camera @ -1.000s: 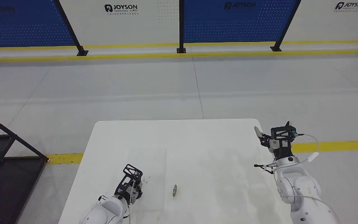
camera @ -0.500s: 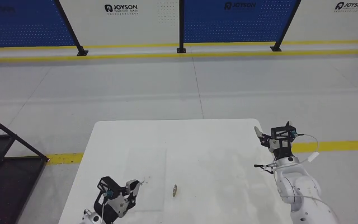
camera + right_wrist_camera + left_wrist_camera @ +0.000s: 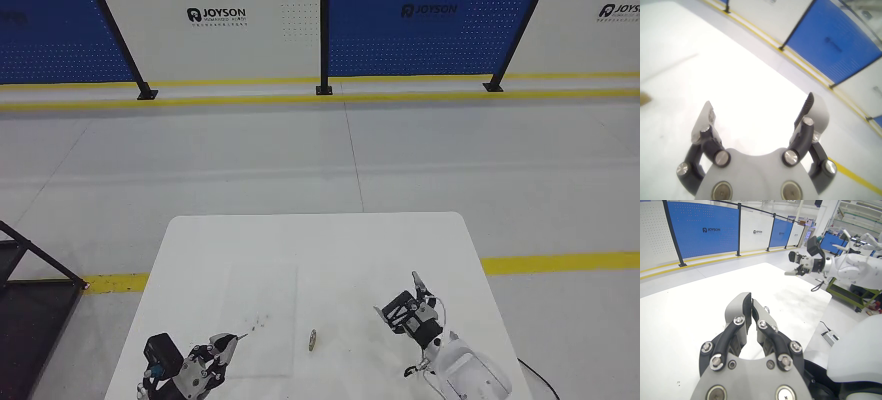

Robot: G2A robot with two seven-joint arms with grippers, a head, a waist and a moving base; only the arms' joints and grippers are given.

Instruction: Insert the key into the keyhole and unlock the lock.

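Lock: a small brass-coloured block (image 3: 313, 340) lies flat on the white tabletop (image 3: 350, 240), near the robot's edge. It sits between the two claws and touches neither.
Long axis: it runs roughly away from the robot, slightly tilted. Which end carries the keyhole is too small to tell.
Left claw: the left claw (image 3: 751, 300) is clenched, its ribbed black pads (image 3: 746, 307) pressed together. A thin piece pokes out past one fingertip. I judge this to be the blade of the key, with the bow held between the pads.
Right claw: the right claw (image 3: 402, 300) is released, jaws spread wide with nothing between them, over the tabletop.
Direction: from the left claw the lock lies to the right at about the same depth. From the right claw it lies to the left and closer to the robot.
Nearer arm: the left claw's tip looks a little nearer, though both are close.
Coming move, as a guess: the free right claw steadies the lock across its short sides, so the key can enter along the axis.
Materials: the lock is hard, smooth metal, so it is likely to skid on the smooth matte tabletop. The pads are grippy rubber on pale rigid fingers with steel screws.
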